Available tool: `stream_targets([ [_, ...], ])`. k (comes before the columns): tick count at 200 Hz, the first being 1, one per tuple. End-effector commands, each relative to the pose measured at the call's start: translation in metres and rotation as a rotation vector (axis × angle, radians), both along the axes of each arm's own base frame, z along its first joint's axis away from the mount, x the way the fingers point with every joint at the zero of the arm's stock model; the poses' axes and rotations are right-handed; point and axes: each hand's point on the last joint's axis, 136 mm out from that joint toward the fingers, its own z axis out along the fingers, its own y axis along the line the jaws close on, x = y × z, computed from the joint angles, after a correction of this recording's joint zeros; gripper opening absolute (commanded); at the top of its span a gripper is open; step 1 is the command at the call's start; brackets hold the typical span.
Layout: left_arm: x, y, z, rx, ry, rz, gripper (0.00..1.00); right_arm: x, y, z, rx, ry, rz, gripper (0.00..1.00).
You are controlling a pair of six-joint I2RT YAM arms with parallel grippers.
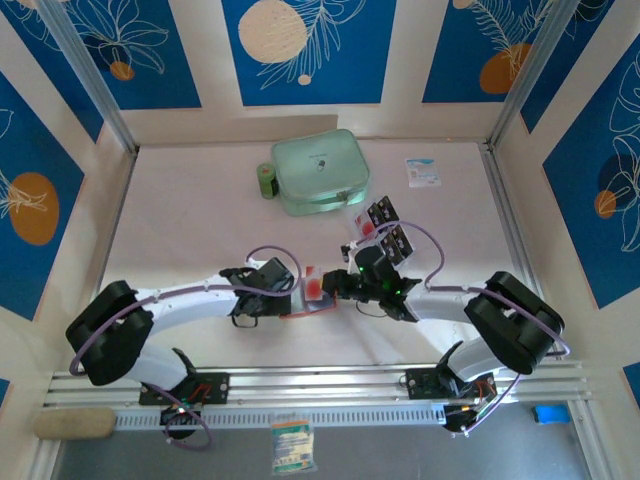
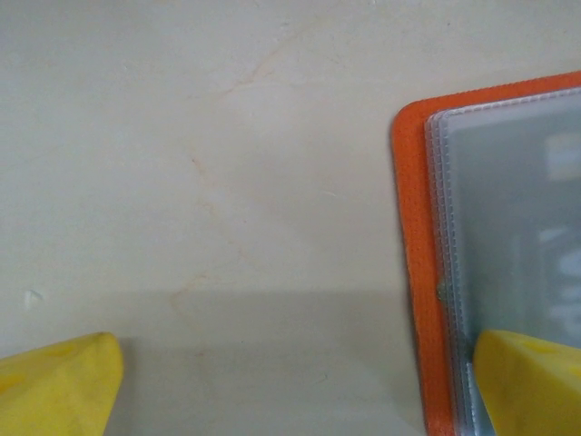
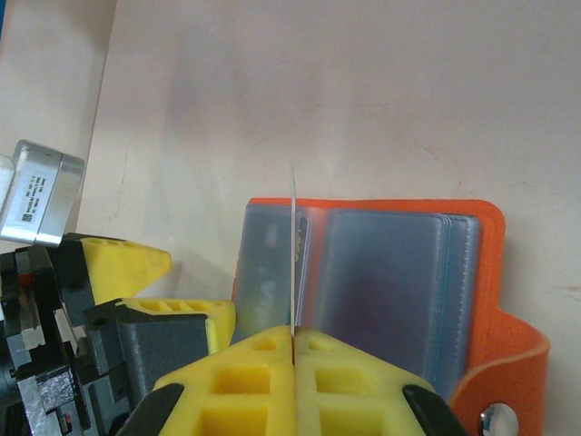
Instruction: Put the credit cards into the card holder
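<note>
The orange card holder (image 1: 305, 308) lies open on the table between the two arms, its clear pockets (image 3: 390, 282) facing up and its snap strap (image 3: 508, 381) at the right. My right gripper (image 3: 293, 341) is shut on a credit card (image 3: 293, 254), seen edge-on and standing upright over the left pocket. In the top view that card (image 1: 315, 286) shows red at the right gripper (image 1: 335, 285). My left gripper (image 2: 300, 391) is open; its right finger (image 2: 531, 381) rests on the holder's clear pocket (image 2: 508, 227) and its left finger (image 2: 59, 386) on bare table. More cards (image 1: 385, 228) stand behind the right arm.
A mint-green zip case (image 1: 320, 172) with a small green roll (image 1: 266, 181) beside it sits at the back centre. A white-and-blue packet (image 1: 422, 172) lies at the back right. The left arm's wrist (image 3: 45, 191) is close on the right gripper's left.
</note>
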Motion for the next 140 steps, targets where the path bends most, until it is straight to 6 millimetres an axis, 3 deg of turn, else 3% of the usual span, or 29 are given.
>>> stream_targets([
  [1, -0.003, 0.013, -0.005, 0.044, 0.013, 0.030, 0.98, 0.008, 0.011, 0.014, 0.039, -0.035, 0.000, 0.00],
  [140, -0.005, 0.013, -0.008, 0.042, 0.015, 0.022, 0.98, 0.007, 0.017, 0.000, 0.049, 0.003, 0.004, 0.00],
])
